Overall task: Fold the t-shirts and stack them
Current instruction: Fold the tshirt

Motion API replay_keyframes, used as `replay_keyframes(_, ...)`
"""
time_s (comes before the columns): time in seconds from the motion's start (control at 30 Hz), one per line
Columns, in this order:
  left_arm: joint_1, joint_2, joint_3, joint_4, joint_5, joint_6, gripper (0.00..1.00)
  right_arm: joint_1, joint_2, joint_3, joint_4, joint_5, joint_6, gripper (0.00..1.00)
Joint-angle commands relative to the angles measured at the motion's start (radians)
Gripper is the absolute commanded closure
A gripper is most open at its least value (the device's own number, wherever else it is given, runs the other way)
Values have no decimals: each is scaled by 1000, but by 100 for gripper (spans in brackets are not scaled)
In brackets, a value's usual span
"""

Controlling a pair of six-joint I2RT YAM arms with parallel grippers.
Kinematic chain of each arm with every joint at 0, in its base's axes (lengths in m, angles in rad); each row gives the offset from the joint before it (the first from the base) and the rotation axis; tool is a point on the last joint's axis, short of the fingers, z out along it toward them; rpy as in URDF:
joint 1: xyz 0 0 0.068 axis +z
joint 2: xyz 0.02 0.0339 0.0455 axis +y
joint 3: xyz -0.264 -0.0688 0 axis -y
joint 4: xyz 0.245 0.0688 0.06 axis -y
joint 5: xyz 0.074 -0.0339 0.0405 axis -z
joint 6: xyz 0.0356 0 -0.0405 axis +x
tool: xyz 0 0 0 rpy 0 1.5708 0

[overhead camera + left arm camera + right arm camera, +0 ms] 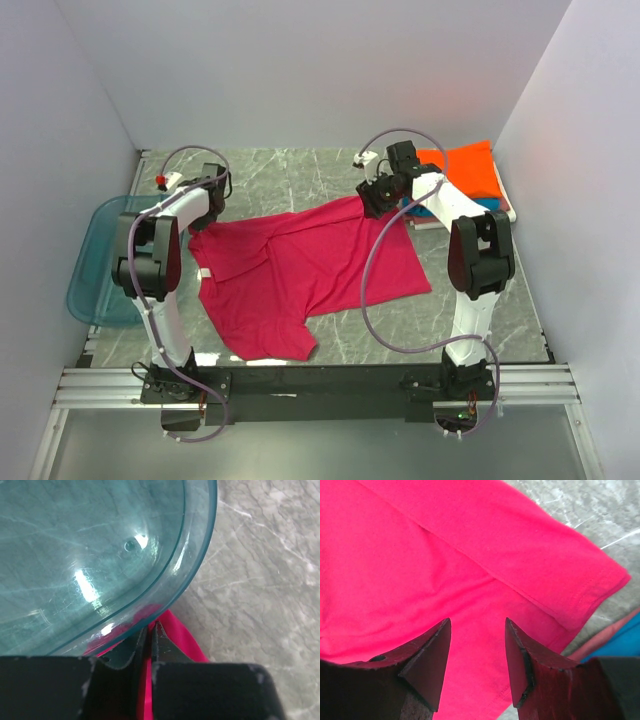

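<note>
The red shirt (310, 265) is soft, light and floppy, so we pinch its edge tight in our left tool (150, 626), while our right tool (477, 622) hangs half open above it.

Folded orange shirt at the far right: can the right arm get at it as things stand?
Probably yes. The right hand is open and empty above the magenta shirt. The orange shirt lies close beside it, with nothing lying over it.
</note>
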Motion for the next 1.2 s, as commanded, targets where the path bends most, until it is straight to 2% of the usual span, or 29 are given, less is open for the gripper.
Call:
replay_keyframes(0.0,3,18,54,-66,-125,-49,91,-5,-12,48,42,19,20,46)
replay_keyframes(0.2,2,27,78,-76,-188,-50,79,-5,-19,48,36,14,17,45)
replay_keyframes(0.43,2,50,107,-90,-211,-41,52,-5,-20,49,34,10,16,45)
replay_keyframes(0.63,3,13,71,-23,-202,22,45,-15,20,111,-30,-15,-15,45)
replay_keyframes(0.77,13,-34,-4,89,-138,135,46,-28,96,190,-92,-29,-16,45)
replay_keyframes(1.0,20,-31,-23,134,-90,175,51,-44,136,215,-93,-18,11,44)
replay_keyframes(1.1,22,-21,-11,137,-84,189,62,-45,138,206,-93,-17,10,45)
replay_keyframes(1.13,22,-22,-8,142,-82,193,70,-45,136,203,-92,-17,8,45)
replay_keyframes(1.17,23,-22,-6,146,-78,207,74,-45,135,200,-89,-15,8,45)
